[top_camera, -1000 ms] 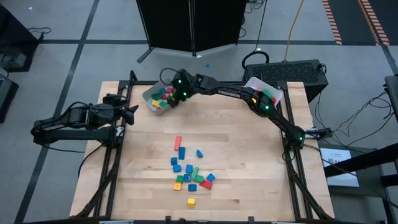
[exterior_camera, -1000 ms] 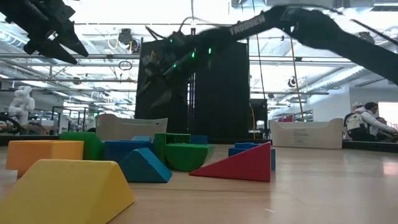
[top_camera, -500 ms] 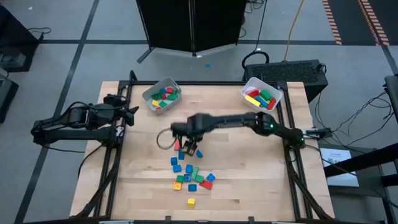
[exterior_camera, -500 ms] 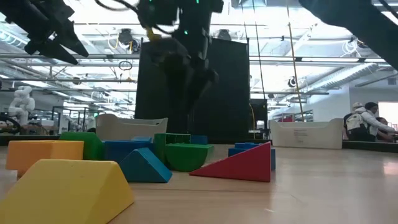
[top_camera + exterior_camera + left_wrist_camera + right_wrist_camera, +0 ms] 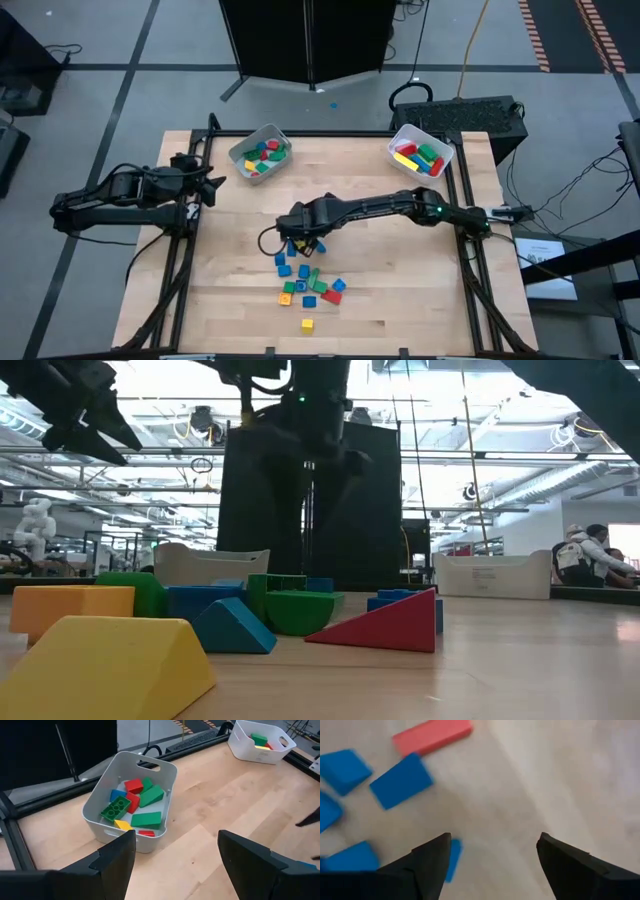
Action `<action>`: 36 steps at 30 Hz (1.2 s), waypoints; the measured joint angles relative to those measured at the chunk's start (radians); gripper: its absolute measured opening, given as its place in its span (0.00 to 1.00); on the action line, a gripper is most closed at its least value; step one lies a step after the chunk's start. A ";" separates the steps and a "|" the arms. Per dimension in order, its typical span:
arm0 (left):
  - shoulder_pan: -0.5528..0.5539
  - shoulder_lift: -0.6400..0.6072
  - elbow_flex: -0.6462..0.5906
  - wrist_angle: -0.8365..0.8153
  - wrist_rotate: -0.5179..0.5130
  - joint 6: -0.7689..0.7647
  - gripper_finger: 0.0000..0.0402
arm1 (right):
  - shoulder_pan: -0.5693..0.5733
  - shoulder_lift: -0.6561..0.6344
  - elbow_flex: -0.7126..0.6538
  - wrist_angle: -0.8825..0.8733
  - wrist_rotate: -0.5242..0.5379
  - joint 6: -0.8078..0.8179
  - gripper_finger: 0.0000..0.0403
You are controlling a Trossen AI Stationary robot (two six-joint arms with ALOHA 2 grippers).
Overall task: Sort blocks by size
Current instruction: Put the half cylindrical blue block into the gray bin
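Note:
Loose blocks (image 5: 310, 282) in blue, green, red and yellow lie flat on the wooden table near its middle, toward the near edge. My right gripper (image 5: 303, 240) hangs open above the far end of this cluster, pointing down. In its wrist view my right gripper (image 5: 492, 865) has bare table between its fingers, with a red bar (image 5: 432, 737) and blue blocks (image 5: 400, 780) lying beyond. My left gripper (image 5: 212, 186) waits open at the table's left edge, above the table, facing the left white bin (image 5: 100, 807), which holds blocks.
Two white bins stand at the table's far side, the left bin (image 5: 260, 155) and the right bin (image 5: 420, 152), both with blocks inside. In the low view a yellow wedge (image 5: 110, 665) and a red wedge (image 5: 385, 622) lie near the camera. Bare wood lies right of the cluster.
My right gripper has swung from over the left bin at the far side toward the near edge. It now hangs above the far end of the loose blocks, tipped over so that it points down.

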 joint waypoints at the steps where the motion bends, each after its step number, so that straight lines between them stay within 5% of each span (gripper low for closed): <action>1: 0.000 0.000 0.000 0.000 0.000 0.004 0.70 | 0.000 0.000 0.000 0.001 -0.025 0.002 0.72; 9: 0.000 0.000 0.000 0.000 -0.001 0.039 0.70 | 0.014 0.006 -0.052 -0.005 -0.090 0.067 0.72; 21: 0.000 0.000 0.000 0.000 -0.002 0.053 0.70 | 0.035 0.004 -0.280 0.228 -0.195 0.094 0.69; 25: 0.000 0.000 0.000 0.000 -0.002 0.053 0.70 | 0.034 0.002 -0.298 0.224 -0.195 0.077 0.56; 32: 0.000 0.000 0.000 0.000 -0.050 0.053 0.70 | 0.023 0.002 -0.299 0.257 -0.196 -0.024 0.12; 36: 0.000 0.000 0.000 0.000 -0.060 0.056 0.70 | 0.010 0.005 -0.286 0.262 -0.162 -0.071 0.12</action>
